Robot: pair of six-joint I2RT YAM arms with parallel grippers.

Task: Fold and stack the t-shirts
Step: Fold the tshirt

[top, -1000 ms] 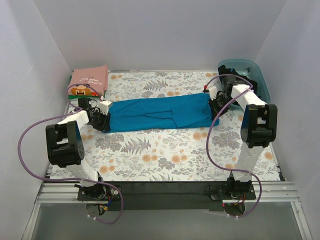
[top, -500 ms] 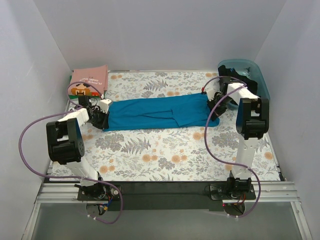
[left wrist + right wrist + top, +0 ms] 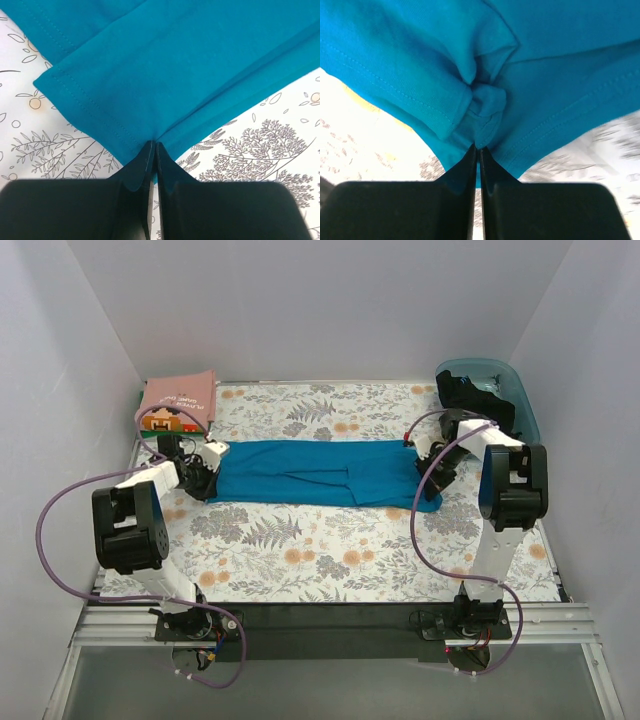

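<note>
Tub (image 3: pixel 527 408) holds black tee (image 3: pixel 467 389); teal tee (image 3: pixel 310 472) lies outside.

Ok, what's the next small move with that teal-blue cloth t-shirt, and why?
Probably open both grippers and let go of the ends: the teal-blue cloth t-shirt lies stretched as a long strip, both ends pinched, ready for a fresh grip.

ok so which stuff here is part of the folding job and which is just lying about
Job:
plain teal-blue t-shirt, pinched by left gripper and right gripper
folded pink pixel-print t-shirt
black garment, back right

Lying about:
translucent blue plastic tub
floral table covering
</note>
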